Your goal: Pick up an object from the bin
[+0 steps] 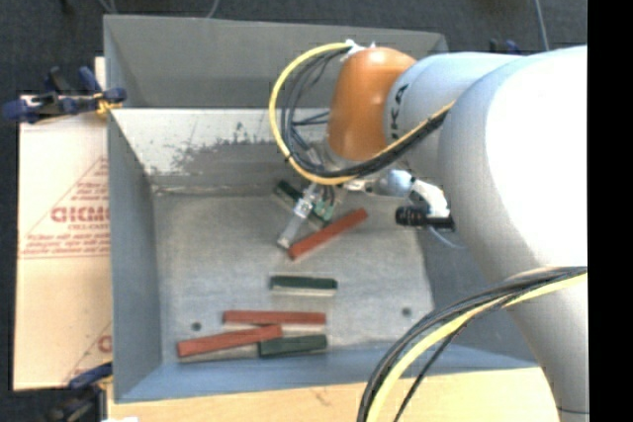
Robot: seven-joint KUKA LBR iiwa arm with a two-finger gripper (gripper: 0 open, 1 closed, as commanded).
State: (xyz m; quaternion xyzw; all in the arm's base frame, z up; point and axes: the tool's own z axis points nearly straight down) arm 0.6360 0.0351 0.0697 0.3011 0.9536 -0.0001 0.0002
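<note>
Gripper (300, 215) is positioned low over the bin (188, 242) floor, toward the back wall. Its state, apart or closed, cannot be told from this angle. A tilted red stick (334, 230) is seen just beside the tool; contact cannot be confirmed. A dark green stick (304, 284) is laid nearer the front. An upper red bar (274, 318), lower red bar (227, 343) and green bar (295, 346) are grouped by the front wall.

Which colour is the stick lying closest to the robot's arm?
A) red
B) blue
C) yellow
A: the slanted stick right beside the gripper is red.
</note>
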